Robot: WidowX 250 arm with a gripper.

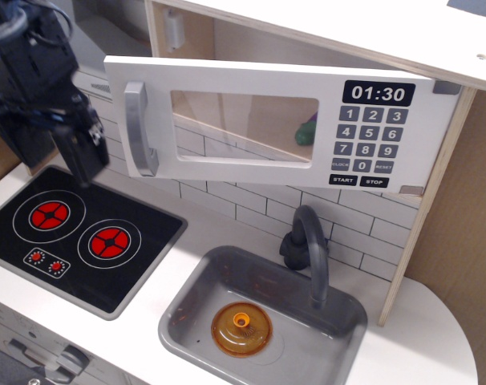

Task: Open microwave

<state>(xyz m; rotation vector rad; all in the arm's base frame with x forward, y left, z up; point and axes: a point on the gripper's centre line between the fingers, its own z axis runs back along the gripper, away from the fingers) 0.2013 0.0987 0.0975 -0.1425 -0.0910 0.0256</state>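
Countertop [435,353] of white fills the lower part of the single view, rounded at its right end, with a wooden side panel [431,200] rising from it and a white brick-pattern backsplash [235,200] behind. Beyond the panel on the right is plain brown wall.

Set into the counter on the left is one black hob [74,237] carrying two red burner rings and two small red dials. To its right sits one grey sink [187,309], and in its basin lies one orange translucent lid [241,329] with a small knob at the centre. One dark grey curved tap [307,249] stands at the sink's back edge.

Above the backsplash is the microwave [251,80], one unit under a white top shelf [347,32]. Its white door [227,164] is swung partly outward on the right-hand hinge, so the wooden cavity shows behind its top edge. The door bears one clear window, one grey vertical handle [139,128] at its free left end, and one black keypad with a "01:30" display [378,93]. Something small and green shows dimly through the window; what it is cannot be told.

The black gripper [81,156] hangs at upper left, over the hob and just left of the handle, apart from it. It is blurred, but its jaws are spread wide.
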